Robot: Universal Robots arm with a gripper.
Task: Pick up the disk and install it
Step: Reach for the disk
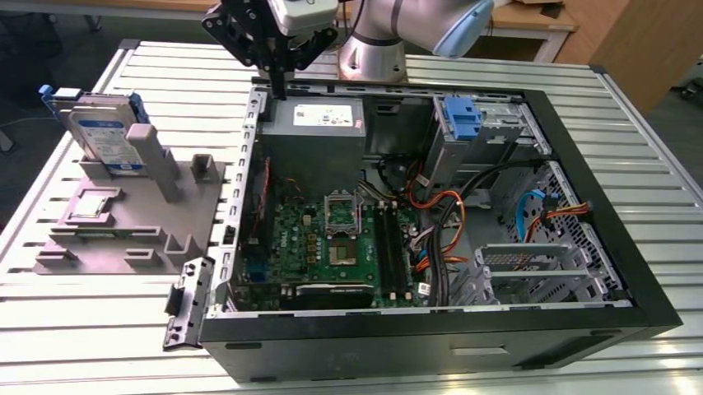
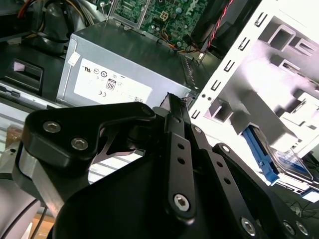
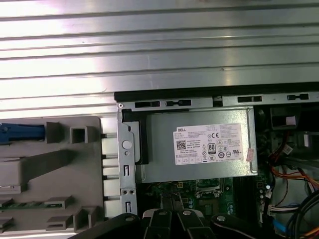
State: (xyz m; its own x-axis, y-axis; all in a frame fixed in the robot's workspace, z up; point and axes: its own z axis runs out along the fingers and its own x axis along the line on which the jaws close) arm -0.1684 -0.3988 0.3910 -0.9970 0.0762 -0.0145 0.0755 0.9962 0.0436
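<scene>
Open computer case [image 1: 439, 333] lies on the slatted worktop. To its left in the exterior view, the disk [image 1: 107, 136] stands on edge in the grey fixture [image 1: 132, 222], toward the worktop's far corner. Beyond, I see the gripper [image 1: 282, 82] over the case's far rim by the power-supply box [image 1: 313, 123], fingers seemingly closed on nothing.

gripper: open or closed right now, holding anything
Gripper: closed, holding nothing; the disk stands in the grey holder, apart from it.
</scene>
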